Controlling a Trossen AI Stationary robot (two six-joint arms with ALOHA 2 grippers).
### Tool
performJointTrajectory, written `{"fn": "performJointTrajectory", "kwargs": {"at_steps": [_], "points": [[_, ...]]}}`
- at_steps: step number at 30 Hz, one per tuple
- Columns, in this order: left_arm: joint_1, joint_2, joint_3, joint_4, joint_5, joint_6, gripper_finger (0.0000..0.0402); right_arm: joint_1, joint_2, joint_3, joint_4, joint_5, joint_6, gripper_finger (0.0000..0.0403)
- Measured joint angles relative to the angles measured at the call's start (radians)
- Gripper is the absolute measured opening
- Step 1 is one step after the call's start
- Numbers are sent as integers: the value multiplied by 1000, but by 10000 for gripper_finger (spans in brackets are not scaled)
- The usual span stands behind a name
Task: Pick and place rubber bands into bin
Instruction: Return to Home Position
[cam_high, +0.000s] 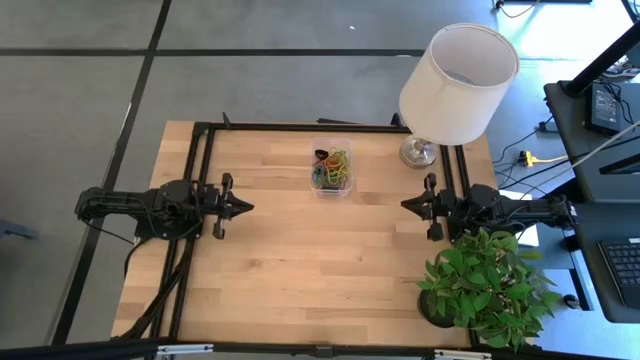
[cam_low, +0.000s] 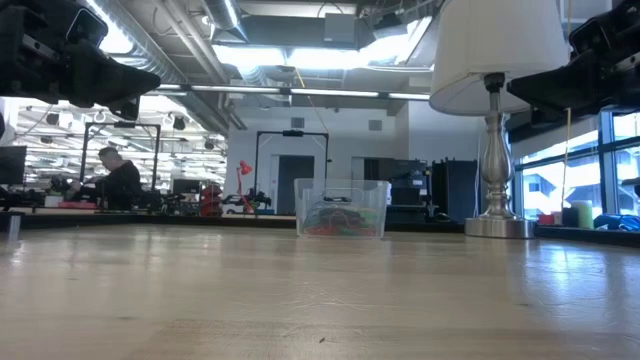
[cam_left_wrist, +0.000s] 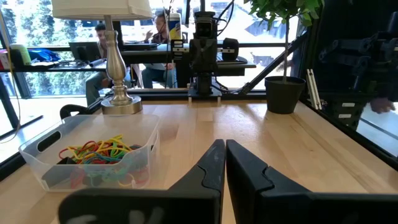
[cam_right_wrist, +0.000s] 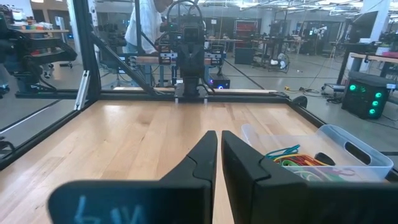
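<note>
The clear plastic bin (cam_high: 331, 167) stands on the wooden table near its far edge and holds a tangle of coloured rubber bands (cam_high: 333, 168). They also show in the bin in the low view (cam_low: 340, 210), the left wrist view (cam_left_wrist: 99, 151) and the right wrist view (cam_right_wrist: 298, 160). My left gripper (cam_high: 248, 207) hovers shut above the table's left side. My right gripper (cam_high: 405, 204) hovers shut above the right side. Both point toward the table's middle, nearer than the bin. Their fingers show closed in the wrist views (cam_left_wrist: 224, 163) (cam_right_wrist: 219, 155).
A white lampshade on a silver lamp base (cam_high: 418, 152) stands at the far right corner, close to the bin. A potted green plant (cam_high: 485, 285) sits at the near right corner. A black frame (cam_high: 300, 126) rims the table. People sit beyond the table (cam_low: 118, 178).
</note>
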Motion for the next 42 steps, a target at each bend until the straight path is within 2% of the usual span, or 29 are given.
{"fn": "performJointTrajectory", "kwargs": {"at_steps": [5,42], "points": [[0,0,0,0,0,0,9,31,0,0,0,0,-1,29],[0,0,0,0,0,0,11,30,0,0,0,-2,-2,29]]}}
